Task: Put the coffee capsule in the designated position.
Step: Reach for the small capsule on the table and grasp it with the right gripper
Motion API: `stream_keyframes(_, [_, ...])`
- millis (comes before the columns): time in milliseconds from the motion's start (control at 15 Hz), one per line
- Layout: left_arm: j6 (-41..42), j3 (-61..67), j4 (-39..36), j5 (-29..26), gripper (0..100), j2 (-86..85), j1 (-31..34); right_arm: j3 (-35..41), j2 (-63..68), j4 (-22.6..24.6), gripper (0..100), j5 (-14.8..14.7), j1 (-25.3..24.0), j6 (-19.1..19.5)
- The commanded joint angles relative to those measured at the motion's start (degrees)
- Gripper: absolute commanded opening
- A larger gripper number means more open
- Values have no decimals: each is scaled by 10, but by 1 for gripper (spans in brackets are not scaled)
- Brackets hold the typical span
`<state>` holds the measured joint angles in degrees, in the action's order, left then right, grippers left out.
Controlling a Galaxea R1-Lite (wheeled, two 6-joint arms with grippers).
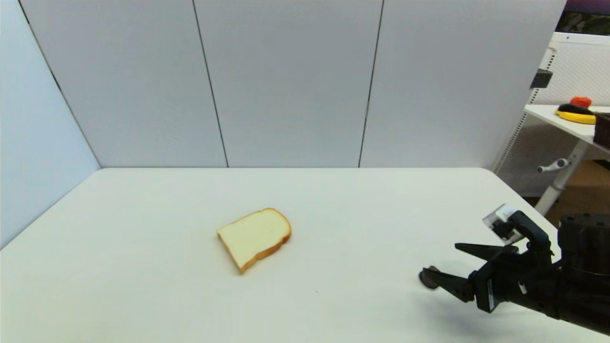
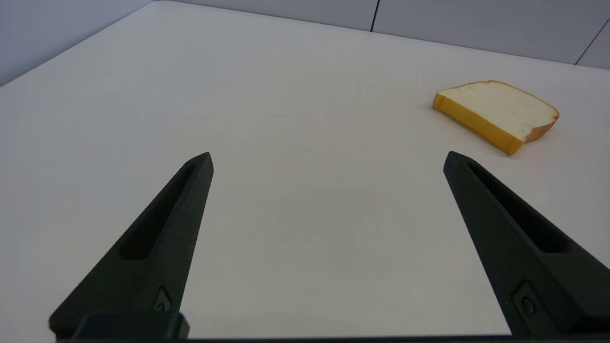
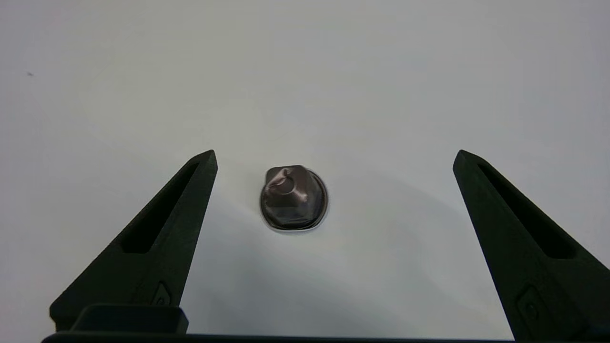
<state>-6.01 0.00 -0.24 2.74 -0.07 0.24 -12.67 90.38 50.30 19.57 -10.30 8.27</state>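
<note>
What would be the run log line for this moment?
right gripper: open, over coffee capsule | capsule: on table, not gripped | left gripper: open, idle

My work surface is a white table [image 1: 143,286], backed by grey wall panels. Two items lie directly on it. A slice of bread [image 1: 254,237] lies flat near the middle. A coffee capsule [image 1: 427,277] stands rim down, well apart from the bread, toward my right front.

light: bright, even | shadows: soft, beneath fingers [image 3: 157,238] | focus: perhaps slightly soft
</note>
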Motion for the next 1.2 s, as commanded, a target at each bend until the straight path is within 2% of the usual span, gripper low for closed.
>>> stream_keyframes(67, [-1,0,-1,0,100,1,0,73,-13,59,100,2,-2,-4])
stream_keyframes(600, [-1,0,0,0,100,1,0,87,46,139,100,1,-15,-12])
stream_keyframes(1000, [-1,0,0,1,100,1,0,98,81,207,100,-1,-26,-47])
stream_keyframes(1200, [-1,0,0,1,100,1,0,100,96,215,100,-2,-34,-47])
